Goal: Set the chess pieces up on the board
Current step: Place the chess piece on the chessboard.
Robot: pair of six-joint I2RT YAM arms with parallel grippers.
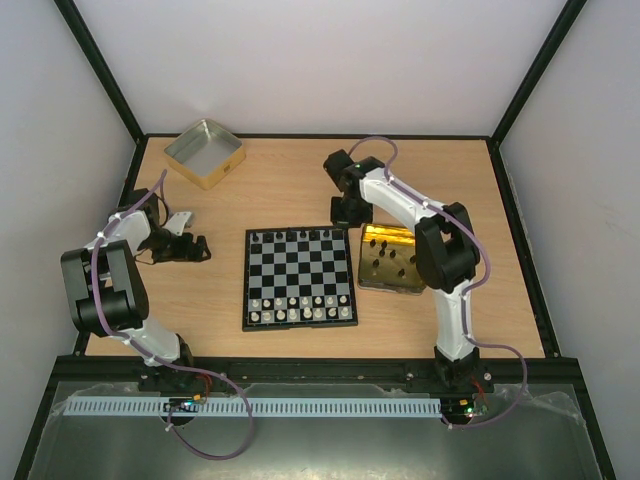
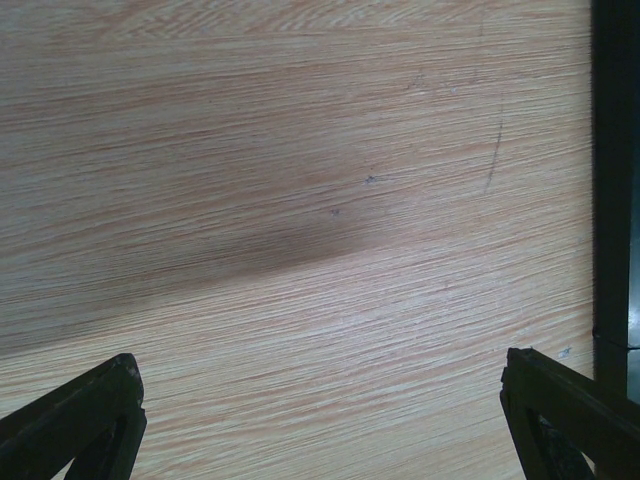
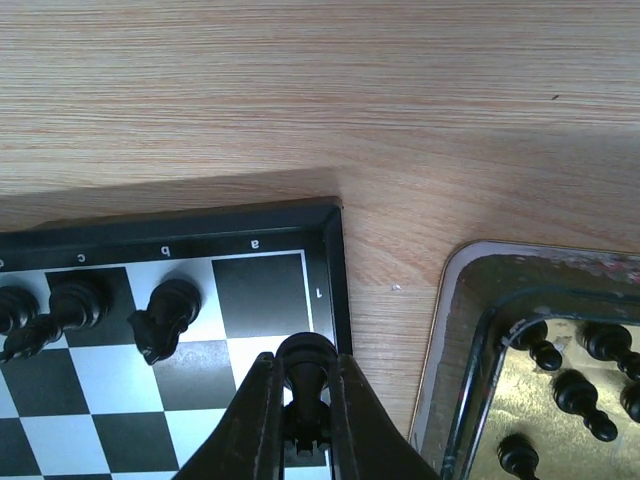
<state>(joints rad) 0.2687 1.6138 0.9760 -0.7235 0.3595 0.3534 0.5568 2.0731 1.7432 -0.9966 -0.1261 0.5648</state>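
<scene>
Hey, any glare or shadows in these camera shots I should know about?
Top view: the shiny gold tin throws bright glare. Left wrist view: a soft dark shadow band crosses the pale wooden table. Right wrist view: shadow darkens the wood along the black-and-white chessboard at its far edge.

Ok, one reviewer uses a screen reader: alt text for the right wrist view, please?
The right claw, shut on a black chess piece, hangs at the board's corner. Other black pieces stand on squares to the left; a gold tin at right holds more.
</scene>
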